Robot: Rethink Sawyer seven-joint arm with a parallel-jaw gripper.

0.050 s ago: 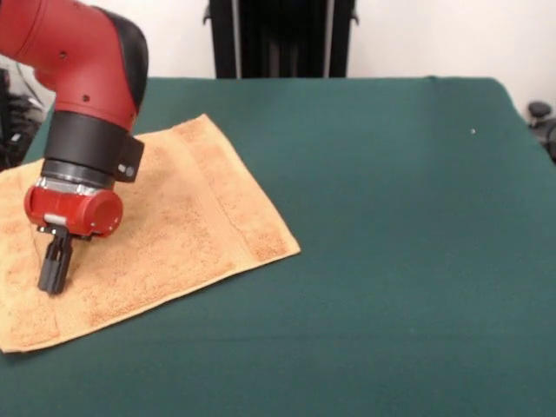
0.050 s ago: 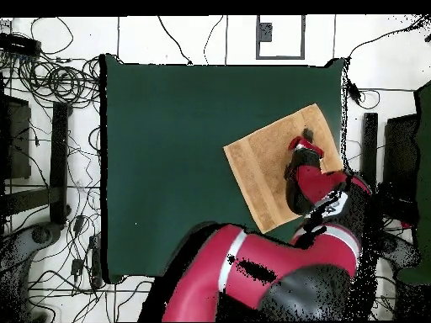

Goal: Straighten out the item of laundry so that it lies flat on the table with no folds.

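The item of laundry, an orange-tan terry towel (image 1: 187, 221), lies spread out at the left side of the green table (image 1: 391, 243); a woven band runs near its right end. In the overhead view the towel (image 2: 265, 164) sits near the table's right edge. My gripper (image 1: 54, 271) hangs from the red arm over the towel's left part, its black fingers together and their tips at the cloth. From above the gripper (image 2: 306, 135) shows over the towel's upper right part. Nothing is held between the fingers.
A black stand (image 1: 280, 36) rises behind the table's far edge. Cables and gear (image 2: 50, 135) lie on the floor around the table. The towel's left end runs past the picture's edge in the front view.
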